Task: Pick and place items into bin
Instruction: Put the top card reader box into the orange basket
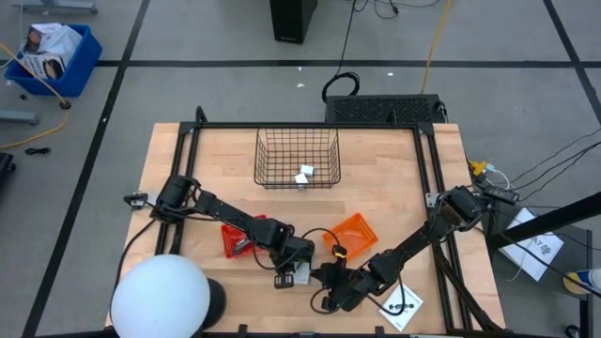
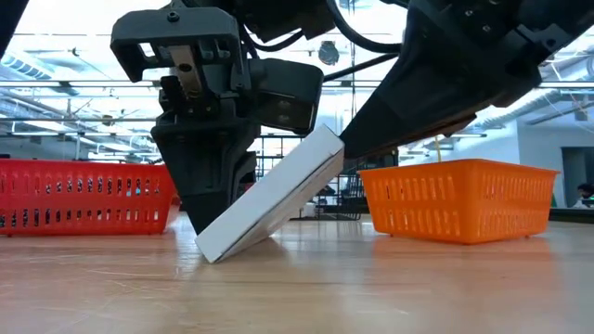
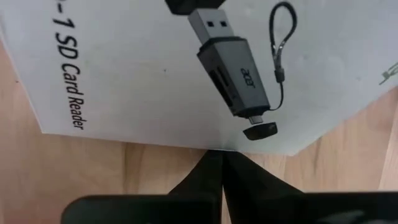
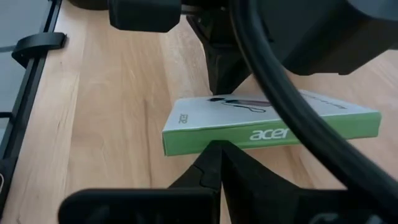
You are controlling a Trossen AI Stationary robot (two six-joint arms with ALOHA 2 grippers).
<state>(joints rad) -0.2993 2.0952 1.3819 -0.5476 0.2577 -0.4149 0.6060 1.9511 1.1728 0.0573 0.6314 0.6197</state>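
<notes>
Box (image 2: 269, 199) is leaning tilted on the table (image 1: 188, 244), low in the middle of the high view. It is looking light, stiff and smooth, best pinched by its thin edges. Both grippers, left (image 2: 206, 218) and right (image 4: 214, 152), are crowding it with fingers closed, holding nothing. Red basket (image 2: 83, 197) and orange basket (image 2: 459, 199) are sitting nearby.

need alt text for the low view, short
A white flat box stands tilted on one edge on the wooden table, the left gripper at its low end. Behind sit a red basket and an orange basket.
</notes>
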